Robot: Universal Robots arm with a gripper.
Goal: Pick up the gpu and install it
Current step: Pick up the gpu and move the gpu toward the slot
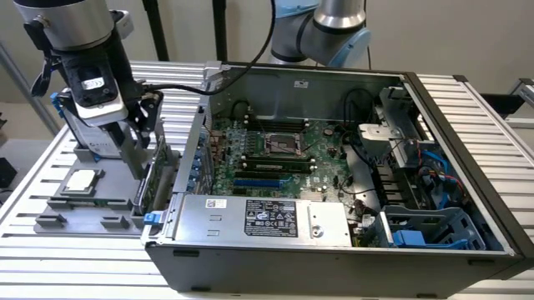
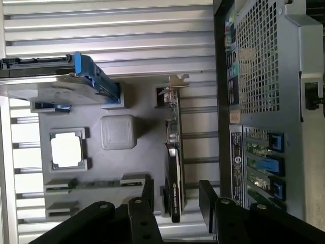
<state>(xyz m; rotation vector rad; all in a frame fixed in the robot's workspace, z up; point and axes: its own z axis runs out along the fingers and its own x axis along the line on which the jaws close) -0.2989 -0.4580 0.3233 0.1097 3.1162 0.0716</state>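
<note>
Nearest the wrist camera, the gripper [image 2: 177, 201] is spread wide, one black finger [image 2: 148, 195] on each side of the gpu [image 2: 172, 152]. A visible gap remains between each finger and the card, so nothing is gripped or touched. The gpu stands on edge in a slot of the gray parts tray [image 2: 137, 168], its silver end bracket [image 2: 171, 84] at the end far from the fingers. Also on the tray are a hard drive in a blue frame [image 2: 61, 86], a square gray block [image 2: 118, 132] and a white-topped processor [image 2: 66, 151]. The tray rests on a slatted metal table [image 2: 101, 30], just beside the rear panel of the open computer case [image 1: 334, 262]. In the exterior view the arm hangs over the tray at the exterior view's left, and the motherboard [image 1: 276, 147] lies exposed inside the case.
</note>
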